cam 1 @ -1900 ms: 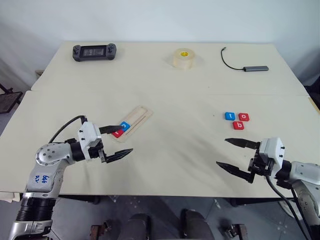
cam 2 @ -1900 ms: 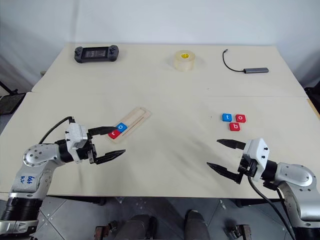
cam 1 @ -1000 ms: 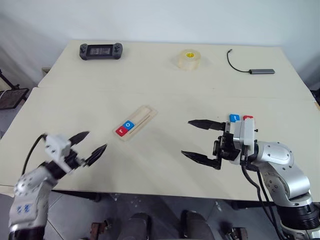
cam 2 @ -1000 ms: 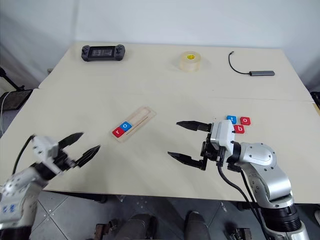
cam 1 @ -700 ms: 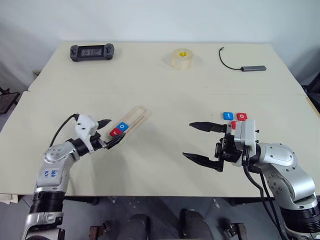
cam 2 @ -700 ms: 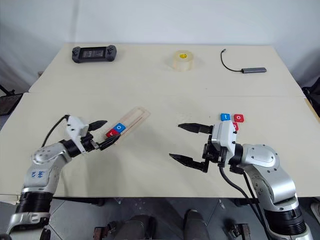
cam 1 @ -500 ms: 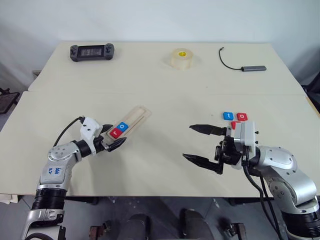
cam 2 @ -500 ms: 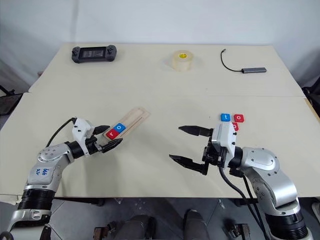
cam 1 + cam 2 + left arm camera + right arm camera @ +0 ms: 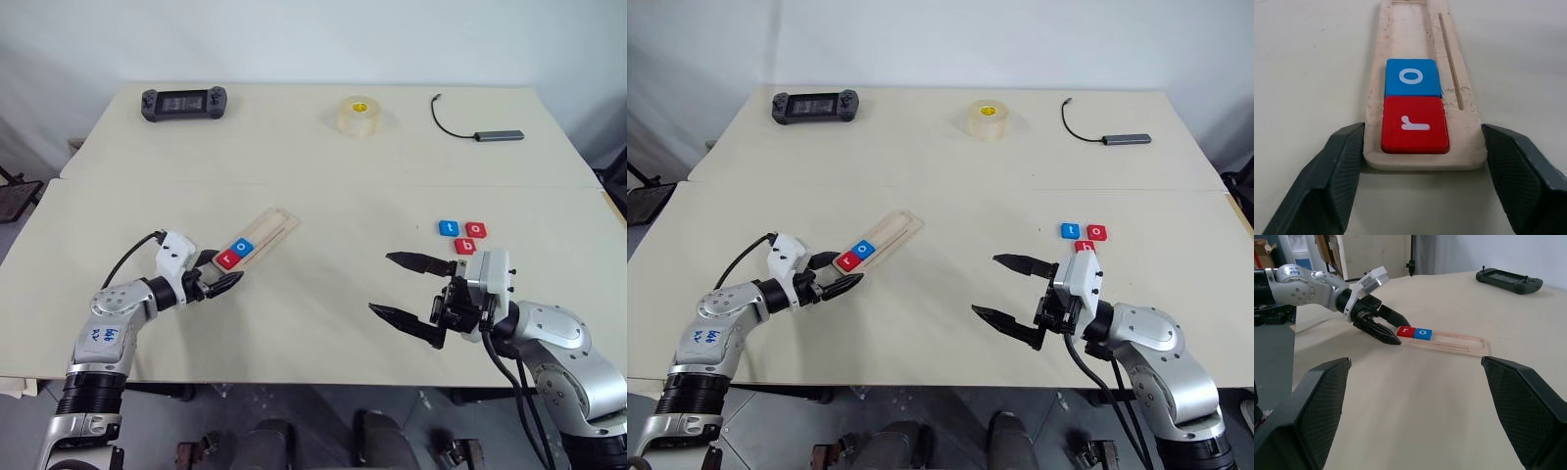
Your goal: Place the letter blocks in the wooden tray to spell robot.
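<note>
- Where the pale table (image 9: 323, 176) runs back to a plain white wall, three things lie well apart along its far edge: a dark handheld game controller (image 9: 184, 101), a roll of clear tape (image 9: 357, 115), and a grey adapter on a black cable (image 9: 482, 125).
- Nothing lies on the bare stretch between the two grippers; a seam crosses the tabletop from side to side.
- The wooden tray (image 9: 257, 241) lies slanted on the robot's left half of the table, a long flat strip of pale, slightly rough wood with a shallow slot.
- In its near end sit a red r block (image 9: 1414, 124) and a blue o block (image 9: 1412, 77), touching, both smooth squares with rounded corners.
- The left gripper (image 9: 1422, 161) sits low at that end with its ribbed black fingers spread, one on each side of the tray's corner, close by the wood.
- A blue t block (image 9: 449, 227), a red o block (image 9: 475, 228) and a red b block (image 9: 469, 245) cluster on the right half.
- The right gripper (image 9: 408, 288) hovers just in front of them, jaws wide apart and empty.
</note>
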`<state>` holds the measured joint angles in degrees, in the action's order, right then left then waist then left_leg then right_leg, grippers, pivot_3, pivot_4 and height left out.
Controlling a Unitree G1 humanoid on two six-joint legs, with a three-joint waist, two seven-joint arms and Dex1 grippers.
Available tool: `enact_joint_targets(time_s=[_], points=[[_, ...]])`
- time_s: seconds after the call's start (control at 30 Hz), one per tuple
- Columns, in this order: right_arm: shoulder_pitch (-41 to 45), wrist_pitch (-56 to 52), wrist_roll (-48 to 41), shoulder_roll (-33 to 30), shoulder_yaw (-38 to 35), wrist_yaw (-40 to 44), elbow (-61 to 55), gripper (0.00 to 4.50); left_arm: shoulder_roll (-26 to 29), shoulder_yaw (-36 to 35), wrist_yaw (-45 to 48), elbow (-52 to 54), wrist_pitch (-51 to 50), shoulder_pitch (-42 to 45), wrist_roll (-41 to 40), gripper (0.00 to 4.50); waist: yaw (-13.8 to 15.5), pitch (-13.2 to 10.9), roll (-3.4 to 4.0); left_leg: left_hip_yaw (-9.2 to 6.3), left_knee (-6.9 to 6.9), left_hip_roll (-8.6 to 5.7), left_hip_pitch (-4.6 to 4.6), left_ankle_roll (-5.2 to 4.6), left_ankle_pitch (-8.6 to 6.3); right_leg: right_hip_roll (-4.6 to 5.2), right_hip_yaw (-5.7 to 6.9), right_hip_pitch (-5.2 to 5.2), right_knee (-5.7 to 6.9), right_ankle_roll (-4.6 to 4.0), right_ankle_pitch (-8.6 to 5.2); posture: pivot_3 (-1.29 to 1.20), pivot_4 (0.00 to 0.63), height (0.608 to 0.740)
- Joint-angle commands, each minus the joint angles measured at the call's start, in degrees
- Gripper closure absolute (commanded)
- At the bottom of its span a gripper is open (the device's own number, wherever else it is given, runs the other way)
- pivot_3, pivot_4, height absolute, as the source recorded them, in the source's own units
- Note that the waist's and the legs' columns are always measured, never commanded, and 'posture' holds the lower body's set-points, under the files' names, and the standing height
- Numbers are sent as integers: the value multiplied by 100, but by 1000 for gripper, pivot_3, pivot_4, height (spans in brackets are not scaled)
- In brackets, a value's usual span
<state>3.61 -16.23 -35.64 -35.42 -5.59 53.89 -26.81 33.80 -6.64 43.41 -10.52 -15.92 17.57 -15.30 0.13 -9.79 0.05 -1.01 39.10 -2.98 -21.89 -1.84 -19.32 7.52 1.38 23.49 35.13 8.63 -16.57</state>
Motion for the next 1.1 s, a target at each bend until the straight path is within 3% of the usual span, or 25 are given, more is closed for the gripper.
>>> enact_joint_targets(time_s=[0.03, 0.23, 0.4, 0.53, 0.7, 0.93, 1.03, 1.1], points=[[-74, 124, -36, -34, -177, 9, -116, 0, -122, 161, 235, -267, 219, -110, 28, 1109, 2, 0, 1, 0, 0, 0, 0, 0, 0, 0, 0, 0, 0, 0, 0, 0, 150, 740], [-542, 75, -59, -182, -601, -65, -300, 0, -270, 634, 923, -166, 1049, 77, 155, 1109, 129, 0, 1, 1, 0, -7, 0, -2, 0, 6, 1, -3, -3, 1, 1, 0, 150, 740], [-1585, 90, -65, -359, -1384, -59, -597, 0, -650, 1661, 1366, 8, 1118, 759, 568, 1109, 273, 0, 0, -2, 1, -20, -5, -11, 3, 12, 3, -8, -10, 7, 4, 0, 150, 740], [-2634, 206, -31, -184, -2094, -117, -821, 0, -1185, 2361, 1677, -629, 1347, 1506, 945, 1109, 297, 0, -2, 1, 4, -26, -18, -20, 5, 10, 2, -5, -15, 16, 9, 0, 150, 740], [-3324, 328, 6, 0, -2421, -226, -1001, 0, -1592, 2665, 1823, -1452, 1801, 2143, 1252, 1109, 148, -4, -8, 21, 4, -24, -15, -25, 5, -1, -8, -3, -14, 21, 11, 0, 150, 740], [-3720, 458, 3, 204, -2507, -327, -1136, 0, -1628, 2591, 2243, -2065, 2186, 2482, 1219, 1109, 133, -4, -8, 17, 4, -14, -9, -25, 8, -1, -12, -3, -9, 21, 11, 0, 150, 740], [-3815, 532, 32, 302, -2524, -389, -1144, 0, -1613, 2482, 2283, -2205, 2144, 2521, 1165, 118, 137, -4, -8, 16, 4, -17, -9, -27, 8, 3, -13, -3, -9, 21, 11, 0, 150, 740], [-3911, 616, 67, 436, -2593, -499, -1149, 0, -1589, 2352, 2333, -2152, 2128, 2459, 1057, 18, 137, -4, -8, 13, 4, -16, -10, -26, 8, 2, -12, -2, -10, 21, 11, 0, 150, 740]])
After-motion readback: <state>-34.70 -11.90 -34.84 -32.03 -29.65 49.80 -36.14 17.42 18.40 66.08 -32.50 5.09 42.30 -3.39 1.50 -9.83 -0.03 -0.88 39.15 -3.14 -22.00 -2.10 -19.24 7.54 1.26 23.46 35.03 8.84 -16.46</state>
